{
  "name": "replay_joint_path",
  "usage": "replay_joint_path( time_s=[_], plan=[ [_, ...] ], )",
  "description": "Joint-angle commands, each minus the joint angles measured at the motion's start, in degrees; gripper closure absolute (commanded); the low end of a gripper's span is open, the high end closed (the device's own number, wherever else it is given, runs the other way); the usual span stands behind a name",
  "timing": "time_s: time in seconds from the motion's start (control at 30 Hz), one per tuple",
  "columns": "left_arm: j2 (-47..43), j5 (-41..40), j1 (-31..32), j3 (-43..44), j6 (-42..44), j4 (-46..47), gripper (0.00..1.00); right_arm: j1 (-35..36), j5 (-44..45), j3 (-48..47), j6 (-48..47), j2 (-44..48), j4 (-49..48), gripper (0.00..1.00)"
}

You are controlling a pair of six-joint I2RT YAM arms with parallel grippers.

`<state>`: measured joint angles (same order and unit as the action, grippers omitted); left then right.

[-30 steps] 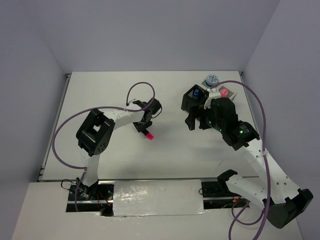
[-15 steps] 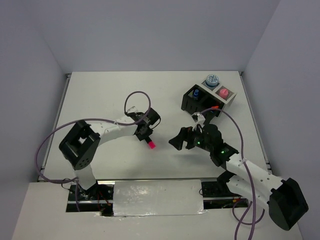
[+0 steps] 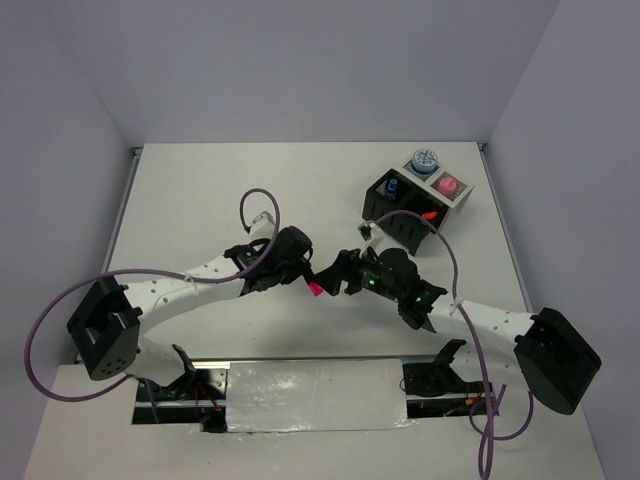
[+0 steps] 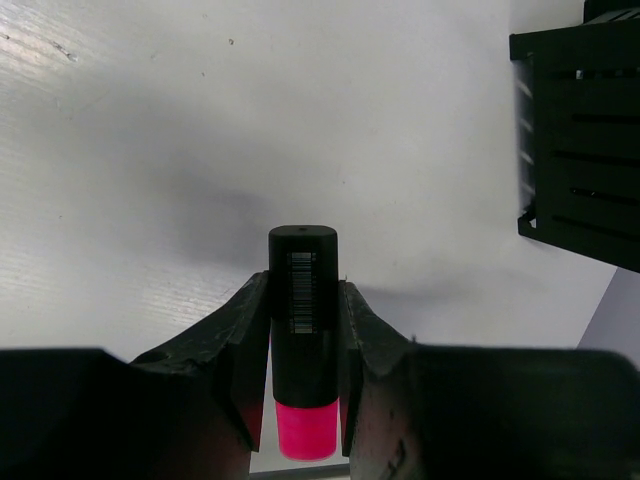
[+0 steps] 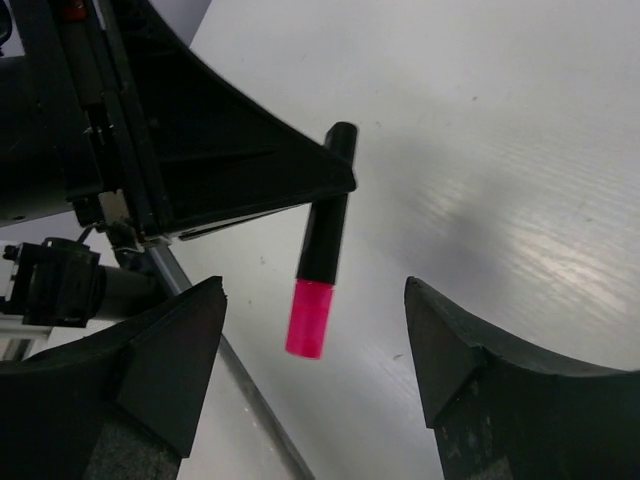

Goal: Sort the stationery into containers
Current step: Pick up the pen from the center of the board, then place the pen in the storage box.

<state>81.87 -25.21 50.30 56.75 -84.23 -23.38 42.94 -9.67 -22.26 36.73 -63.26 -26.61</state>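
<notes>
Shows left gripper (image 4: pixel 303 288) clamped on the pink-capped highlighter (image 4: pixel 302 330), held clear of the table (image 3: pixel 200 190) near its middle; shows right gripper (image 5: pixel 312 290) just beside the pink cap, jaws apart, holding nothing.

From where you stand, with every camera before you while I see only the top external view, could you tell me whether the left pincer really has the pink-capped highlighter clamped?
Observer: Yes. In the left wrist view the left pincer is shut on the pink-capped highlighter and presses on both of its sides.
Operator: Thank you. Where on it is the grip?
Observer: On the black barrel, level with a barcode label that faces the left wrist camera.
Operator: And is the right pincer touching it?
Observer: No. In the right wrist view the right pincer is open, with a clear gap on either side of the highlighter.
</notes>
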Motion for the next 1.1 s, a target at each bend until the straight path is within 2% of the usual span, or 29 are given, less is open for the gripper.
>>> replay_joint_path(
  time_s=[0.0,0.1,0.33,0.7,0.73,0.83,0.87,0.9,0.97,1.0,1.07],
  plan=[
    [-1.7,-1.2,0.1,-0.1,-0.2,3.8,1.0,2.0,0.9,-3.1,1.1,-1.6,-5.6,0.22],
    [-2.2,-1.2,0.1,-0.5,-0.2,4.5,1.0,2.7,0.3,-3.5,2.0,-3.0,-6.5,0.29],
    [-4.2,-2.2,0.1,-3.0,-0.1,6.8,1.0,2.9,0.4,-3.8,2.5,-5.5,-5.7,0.31],
    [-6.3,-1.8,0.1,-5.0,0.3,9.9,1.0,3.1,-3.2,-5.2,2.8,-10.4,-8.5,0.51],
    [-6.5,-1.7,0.1,-5.2,0.4,10.2,1.0,3.0,-3.4,-5.2,3.0,-10.5,-8.7,0.54],
    [-7.4,-2.1,0.1,-5.8,0.2,10.4,1.0,3.1,-3.5,-5.2,3.1,-10.5,-8.5,0.9],
    [-7.7,-2.0,0.1,-5.9,0.3,10.6,1.0,3.1,-3.5,-5.2,3.1,-10.5,-8.1,0.97],
    [-7.8,-1.9,0.1,-6.2,0.3,11.0,0.98,3.2,-3.5,-5.3,2.9,-10.4,-8.0,0.97],
    [-8.0,-1.8,0.1,-6.5,1.6,12.3,0.86,3.1,-3.6,-5.3,1.9,-10.0,-7.7,0.97],
    [-8.1,-1.6,0.1,-6.7,2.2,13.3,0.58,3.1,-3.6,-5.6,1.2,-9.2,-7.0,0.97],
    [-8.3,-1.3,0.1,-6.6,2.3,12.4,0.11,2.9,-2.6,-7.3,-0.7,-7.8,-1.3,0.98]
  ],
)
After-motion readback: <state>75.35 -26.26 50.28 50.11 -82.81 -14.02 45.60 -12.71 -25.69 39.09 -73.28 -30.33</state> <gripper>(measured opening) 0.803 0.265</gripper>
